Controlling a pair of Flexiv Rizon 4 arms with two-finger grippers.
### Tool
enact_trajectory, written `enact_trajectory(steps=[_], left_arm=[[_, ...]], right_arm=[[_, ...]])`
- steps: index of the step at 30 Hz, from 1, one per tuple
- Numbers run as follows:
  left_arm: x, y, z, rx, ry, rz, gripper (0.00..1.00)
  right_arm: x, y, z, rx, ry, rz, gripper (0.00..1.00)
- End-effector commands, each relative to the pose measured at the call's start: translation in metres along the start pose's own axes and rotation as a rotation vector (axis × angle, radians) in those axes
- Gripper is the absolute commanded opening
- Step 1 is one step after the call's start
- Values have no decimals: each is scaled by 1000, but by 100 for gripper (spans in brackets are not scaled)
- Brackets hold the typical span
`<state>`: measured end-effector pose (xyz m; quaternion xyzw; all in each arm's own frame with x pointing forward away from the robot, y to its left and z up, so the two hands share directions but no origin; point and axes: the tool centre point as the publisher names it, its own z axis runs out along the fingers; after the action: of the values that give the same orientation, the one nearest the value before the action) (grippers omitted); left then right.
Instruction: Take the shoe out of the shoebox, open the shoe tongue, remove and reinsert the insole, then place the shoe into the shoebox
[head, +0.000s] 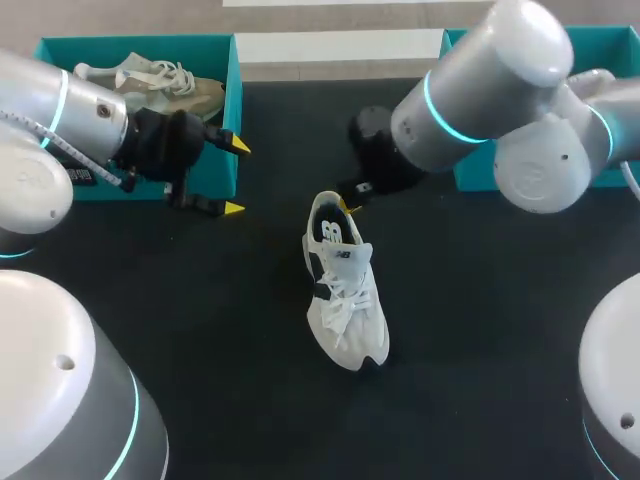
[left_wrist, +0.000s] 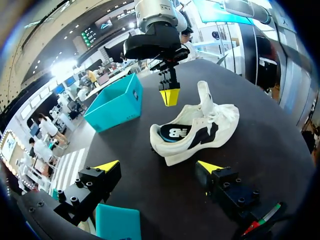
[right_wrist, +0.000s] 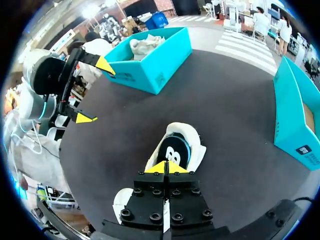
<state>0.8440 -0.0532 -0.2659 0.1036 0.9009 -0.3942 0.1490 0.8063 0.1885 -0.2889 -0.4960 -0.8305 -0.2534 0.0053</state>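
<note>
At far left, an open teal shoebox (head: 232, 110) is holding a beige laced shoe (head: 160, 80). Beside its right wall the left gripper (head: 235, 177) is hanging with fingers spread, empty. On the black table (head: 200, 330), a white-and-black mesh sneaker (head: 345, 285) is standing upright, toe near. It is likely light and soft, best gripped at the firmer heel. The right gripper (right_wrist: 166, 167) is hovering over that heel, tips pressed together on nothing. At far right, a second teal shoebox (right_wrist: 290, 115) is sitting, contents mostly hidden.

Closed end effector (right_wrist: 165, 168) hangs over white shoe (right_wrist: 196, 147).
</note>
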Motion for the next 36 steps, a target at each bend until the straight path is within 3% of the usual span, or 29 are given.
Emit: enact_trajectory(steps=[1, 11, 17, 26, 36], left_arm=[[2, -1, -4, -5, 0, 0, 100], [2, -1, -4, -5, 0, 0, 100], [2, -1, -4, -5, 0, 0, 100], [2, -1, -4, -5, 0, 0, 100], [2, -1, -4, -5, 0, 0, 100]], right_arm=[[3, 0, 0, -2, -157, 2, 0], [3, 0, 0, -2, -157, 2, 0], [4, 3, 20, -18, -279, 165, 0], [13, 2, 43, -22, -284, 254, 0], [5, -11, 58, -34, -278, 323, 0]])
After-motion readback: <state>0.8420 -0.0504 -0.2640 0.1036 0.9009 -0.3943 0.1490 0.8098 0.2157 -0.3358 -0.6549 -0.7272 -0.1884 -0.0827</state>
